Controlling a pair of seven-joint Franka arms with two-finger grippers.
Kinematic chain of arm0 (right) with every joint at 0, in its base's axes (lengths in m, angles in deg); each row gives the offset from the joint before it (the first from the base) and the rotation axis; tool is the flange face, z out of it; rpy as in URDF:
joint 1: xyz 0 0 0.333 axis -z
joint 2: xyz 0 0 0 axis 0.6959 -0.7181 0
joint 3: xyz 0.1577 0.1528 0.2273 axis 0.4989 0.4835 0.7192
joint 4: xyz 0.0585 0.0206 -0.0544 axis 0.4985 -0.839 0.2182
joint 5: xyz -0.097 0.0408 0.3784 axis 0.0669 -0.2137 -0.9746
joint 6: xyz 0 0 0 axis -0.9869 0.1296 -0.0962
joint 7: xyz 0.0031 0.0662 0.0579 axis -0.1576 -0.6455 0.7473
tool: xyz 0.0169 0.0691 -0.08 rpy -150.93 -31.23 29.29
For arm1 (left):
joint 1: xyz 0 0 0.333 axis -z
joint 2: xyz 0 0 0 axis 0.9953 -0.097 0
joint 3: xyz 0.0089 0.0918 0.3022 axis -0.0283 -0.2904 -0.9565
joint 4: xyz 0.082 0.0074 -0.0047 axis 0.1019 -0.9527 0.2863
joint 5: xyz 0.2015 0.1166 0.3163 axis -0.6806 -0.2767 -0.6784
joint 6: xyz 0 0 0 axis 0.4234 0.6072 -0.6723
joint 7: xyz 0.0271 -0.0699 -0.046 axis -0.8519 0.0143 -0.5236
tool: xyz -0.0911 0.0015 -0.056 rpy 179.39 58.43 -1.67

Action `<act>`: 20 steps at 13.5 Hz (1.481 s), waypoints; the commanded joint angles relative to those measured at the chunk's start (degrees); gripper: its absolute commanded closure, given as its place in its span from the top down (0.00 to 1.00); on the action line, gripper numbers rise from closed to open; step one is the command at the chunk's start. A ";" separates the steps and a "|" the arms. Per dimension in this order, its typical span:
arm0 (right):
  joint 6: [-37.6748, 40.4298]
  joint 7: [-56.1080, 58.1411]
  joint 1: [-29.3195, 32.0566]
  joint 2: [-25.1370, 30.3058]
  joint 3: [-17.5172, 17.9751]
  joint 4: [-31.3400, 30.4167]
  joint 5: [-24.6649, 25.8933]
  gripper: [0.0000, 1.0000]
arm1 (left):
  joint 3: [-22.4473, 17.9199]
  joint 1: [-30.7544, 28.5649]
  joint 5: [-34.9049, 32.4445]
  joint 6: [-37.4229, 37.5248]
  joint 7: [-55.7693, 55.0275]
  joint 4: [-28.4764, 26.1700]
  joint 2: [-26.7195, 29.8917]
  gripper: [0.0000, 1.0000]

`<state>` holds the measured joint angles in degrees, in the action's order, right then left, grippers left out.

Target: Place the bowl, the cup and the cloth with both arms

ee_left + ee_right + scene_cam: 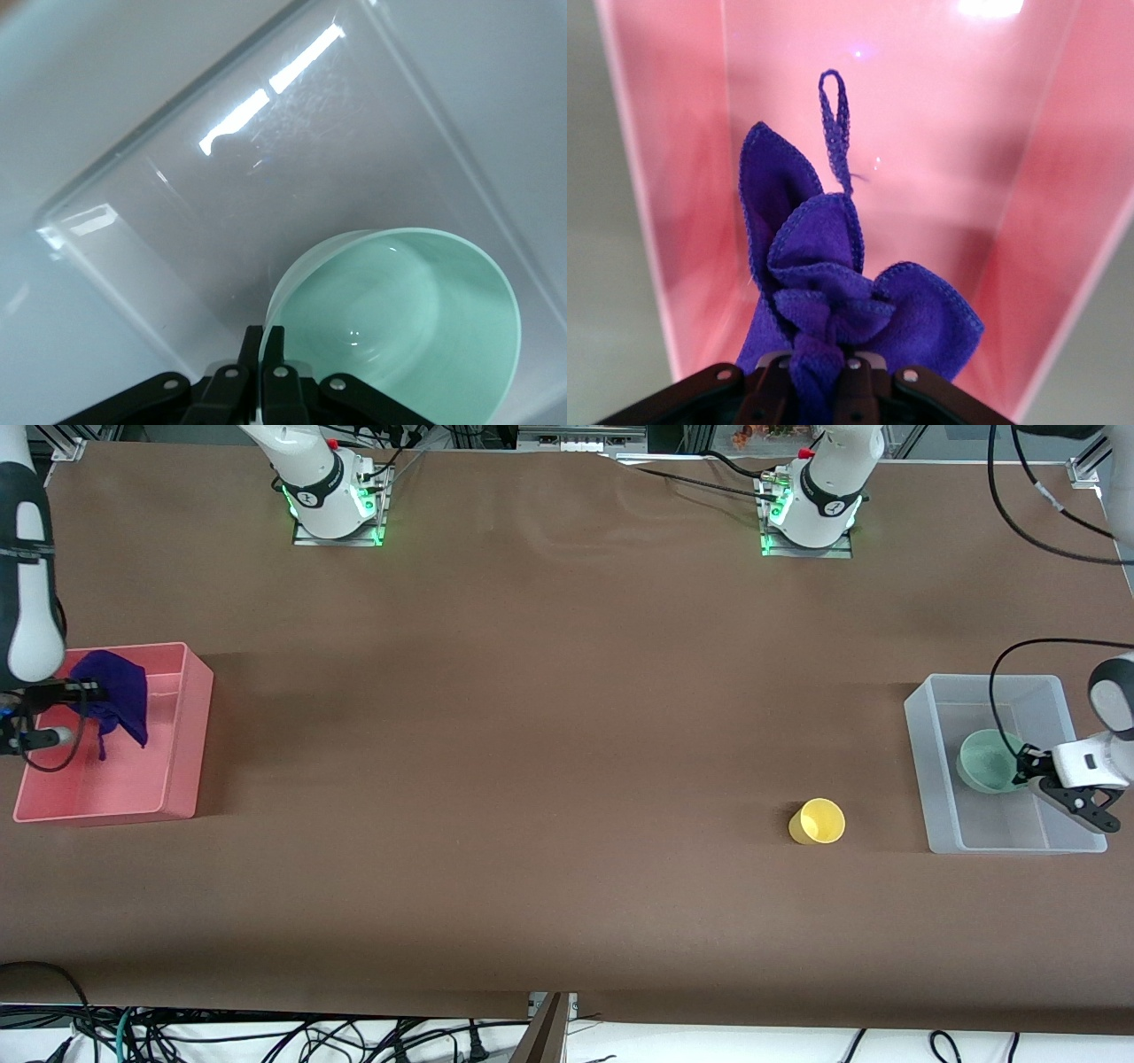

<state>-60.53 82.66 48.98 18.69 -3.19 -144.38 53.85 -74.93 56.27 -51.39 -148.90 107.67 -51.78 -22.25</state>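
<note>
The cup (817, 820) stands nearest the front camera, upright on the bare brown bench (532, 735), toward the left arm's end and just beside the clear bin (930, 797), apart from it and untouched.

The left hand (1026, 766) is over the clear bin. Its fingers (263, 354) are pinched together on the rim of the bowl (988, 760), one inside the rim and one outside, as the left wrist view shows. The pale green bowl is tilted, its opening turned partly sideways, and it is within the bin's walls; whether it touches the bin floor cannot be told.

At the right arm's end of the bench sits the pink bin (190, 726). The right hand (84, 688) is over it, its fingers (775, 390) closed tight on a bunched fold of the cloth (115, 695). The deep-purple cloth hangs down from the grip into the bin, with a thin loop (835, 119) of it dangling lowest. The right wrist view shows the bin's pink floor under the hanging fabric; whether the loop touches that floor cannot be told.
</note>
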 commanded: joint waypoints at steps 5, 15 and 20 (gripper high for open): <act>-8.66 1.20 -0.22 -3.59 -0.30 -4.43 -5.28 0.00 | 1.38 0.12 -0.09 6.62 1.01 2.79 4.91 1.00; 20.92 -0.91 -0.49 6.58 6.88 18.13 -4.67 1.00 | 14.65 10.90 0.88 12.45 -35.49 10.16 6.63 1.00; 24.11 -13.03 -0.66 14.94 16.82 18.95 -3.08 1.00 | 14.65 15.77 0.27 0.60 -51.45 10.35 -0.41 1.00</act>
<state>-37.72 72.30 47.75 30.98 10.83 -124.86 49.88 -59.89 71.92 -51.02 -145.24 58.70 -43.24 -19.39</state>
